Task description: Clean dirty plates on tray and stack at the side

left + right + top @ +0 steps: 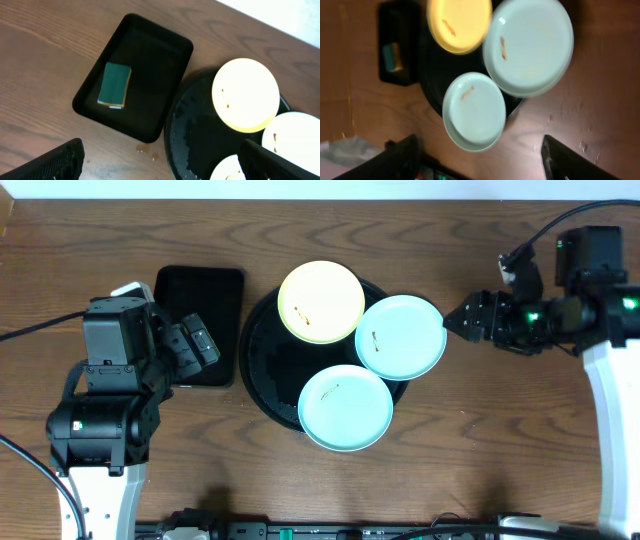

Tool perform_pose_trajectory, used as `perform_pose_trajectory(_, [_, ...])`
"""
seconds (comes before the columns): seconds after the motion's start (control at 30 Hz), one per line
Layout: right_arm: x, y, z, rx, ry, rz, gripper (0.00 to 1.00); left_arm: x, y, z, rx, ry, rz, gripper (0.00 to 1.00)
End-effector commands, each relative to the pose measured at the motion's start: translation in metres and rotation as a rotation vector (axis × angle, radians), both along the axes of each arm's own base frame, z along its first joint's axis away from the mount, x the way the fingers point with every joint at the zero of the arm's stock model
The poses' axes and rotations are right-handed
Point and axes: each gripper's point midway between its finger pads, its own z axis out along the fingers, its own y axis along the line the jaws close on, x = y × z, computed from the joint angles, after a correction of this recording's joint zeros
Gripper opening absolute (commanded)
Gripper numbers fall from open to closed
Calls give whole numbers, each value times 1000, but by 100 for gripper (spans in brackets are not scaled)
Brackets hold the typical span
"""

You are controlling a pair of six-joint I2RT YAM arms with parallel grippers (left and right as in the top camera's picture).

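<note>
Surface: brown wood-grain surface (480, 440), seen from above, with one robot arm at each end.
Round tray: a glossy black round tray (268, 355) with a raised rim sits near the middle and carries all three plates.
Yellow plate: a pale yellow plate (321, 302) lies at the tray's far edge, with a small brown smear left of its centre.
Right mint plate: a pale green plate (401, 337) hangs out over the tray's right rim. Its edge meets the yellow plate, and it has a brown smear near its left side.
Lower mint plate: a second pale green plate (346, 407) hangs over the tray's near rim and is also smeared brown.
Rectangular tray: a smaller black tray (218, 292) sits just left of the round one. A green sponge (114, 85) lies flat inside it.
Left pincer: the left pincer (203, 345) hovers above the rectangular tray, its fingers wide apart and holding nothing.
Right pincer: the right pincer (452, 319) is high above the table, to the right of the right mint plate. Its wrist camera shows the fingers apart with nothing between them.
Plates off the tray: none. The surface beside the tray holds no stack.
</note>
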Motion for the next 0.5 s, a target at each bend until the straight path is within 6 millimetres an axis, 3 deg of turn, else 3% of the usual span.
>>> perform_pose_trajectory(0.0, [-6,4,-20,-58,108,-87,66,-1,-1,3,0,-3,-5,98])
perform_pose_trajectory(0.07, [-19,19,-39,-141,146,-43,59,-1,-1,3,0,-3,-5,98])
perform_pose_trajectory(0.17, [-39,40,-69,-272,185,31,57,-1,-1,3,0,-1,-6,98])
perform_pose_trajectory(0.27, [-60,47,-96,-368,251,1,56,-2,-1,2,0,4,-6,98])
perform_pose_trajectory(0.47, [-84,76,-140,-383,288,9,49,-4,-1,-1,0,19,-6,98])
